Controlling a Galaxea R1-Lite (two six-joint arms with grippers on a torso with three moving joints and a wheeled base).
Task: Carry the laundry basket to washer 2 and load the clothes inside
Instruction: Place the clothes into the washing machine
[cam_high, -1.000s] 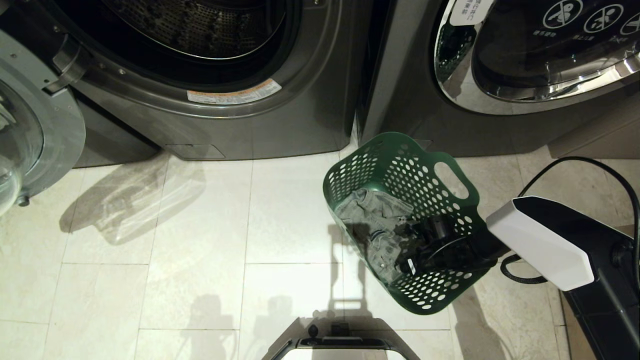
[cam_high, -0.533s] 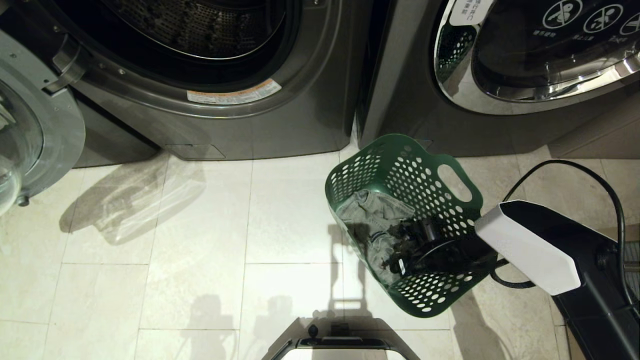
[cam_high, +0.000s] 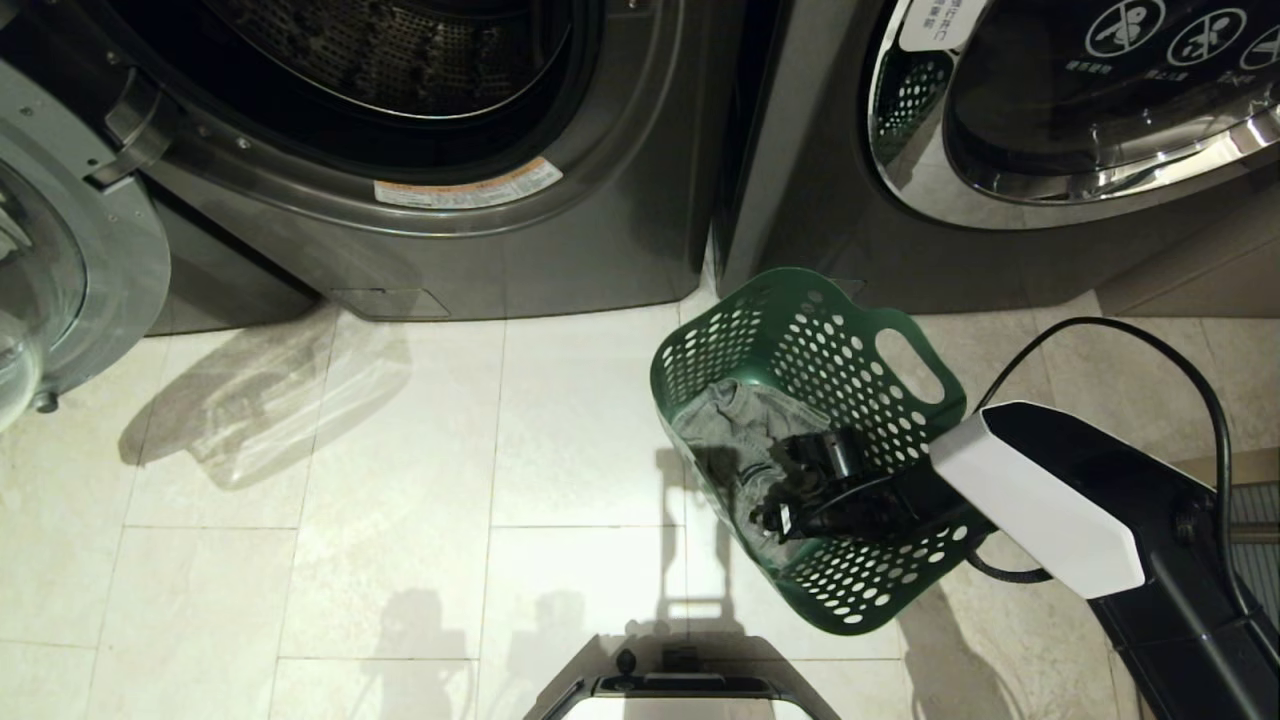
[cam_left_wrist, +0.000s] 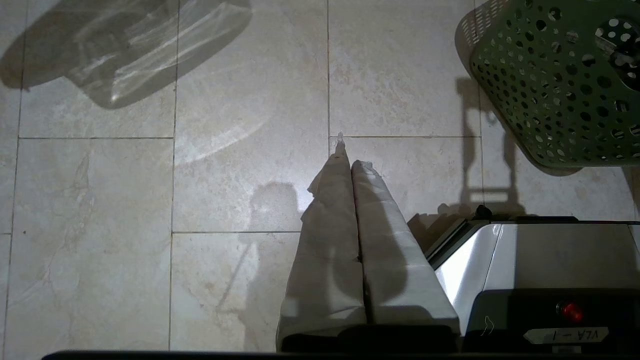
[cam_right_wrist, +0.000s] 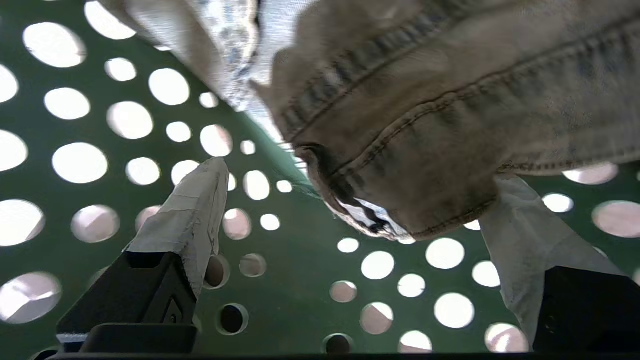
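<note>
The green perforated laundry basket (cam_high: 760, 320) stands on the tile floor in front of the gap between two washers. A grey denim garment (cam_high: 730, 425) lies crumpled inside it. My right gripper (cam_high: 778, 508) reaches down into the basket over the clothes. In the right wrist view that gripper (cam_right_wrist: 356, 175) is open, its taped fingers (cam_right_wrist: 192, 210) either side of a fold of the denim (cam_right_wrist: 425, 115), with the basket wall (cam_right_wrist: 300, 280) behind. My left gripper (cam_left_wrist: 347, 160) is shut and empty, parked over the floor, with the basket (cam_left_wrist: 550, 90) off to one side.
The left washer's drum (cam_high: 400, 60) is open, its door (cam_high: 60, 270) swung out at far left. The right washer's door (cam_high: 1080, 100) is closed. A black cable (cam_high: 1150, 335) loops over my right arm. My base (cam_high: 680, 690) is at the near edge.
My right arm has pushed further left and deeper into the basket over the denim, with the wrist rolling. The basket shifted very slightly. The left arm has not moved.
</note>
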